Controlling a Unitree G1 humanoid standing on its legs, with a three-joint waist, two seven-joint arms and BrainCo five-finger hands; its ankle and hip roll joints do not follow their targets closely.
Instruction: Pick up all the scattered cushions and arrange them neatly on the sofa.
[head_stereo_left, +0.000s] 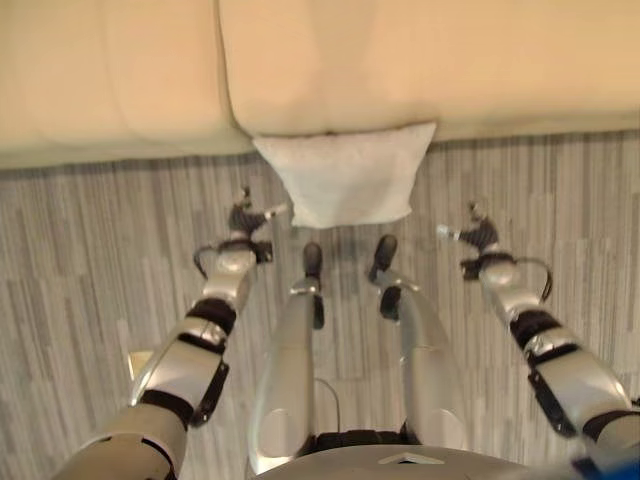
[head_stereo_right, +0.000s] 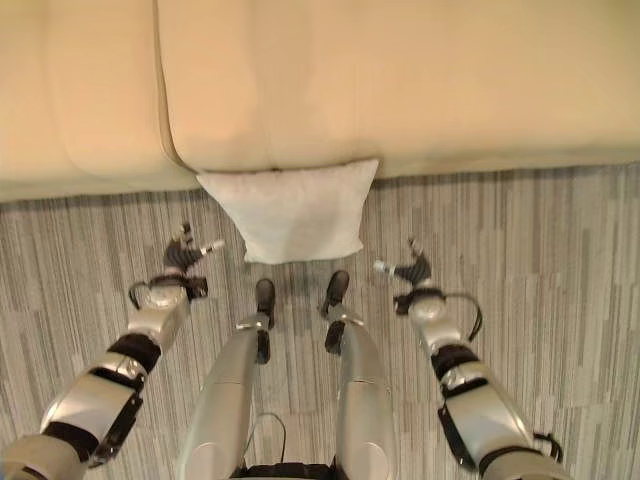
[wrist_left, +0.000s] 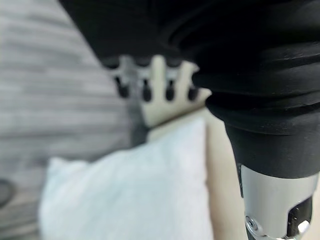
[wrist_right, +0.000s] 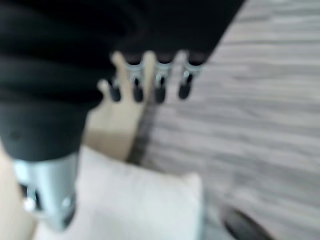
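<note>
Square white fabric cushion (head_stereo_left: 347, 182) stands on the grey striped plank floor (head_stereo_left: 90, 250), its upper edge leaning against the front of the cream upholstered sofa (head_stereo_left: 400, 60). Sofa cut off at the top and both sides; only seat cushions show, with a seam left of centre.

Left hand (head_stereo_left: 245, 222) hovers just beside the cushion's near-left corner, fingers straight and relaxed, holding nothing; contact at the corner cannot be told. Right hand (head_stereo_left: 472, 232) is apart from the cushion's right edge, fingers likewise loose and empty.

Bare floor lies open to both sides of the cushion.
</note>
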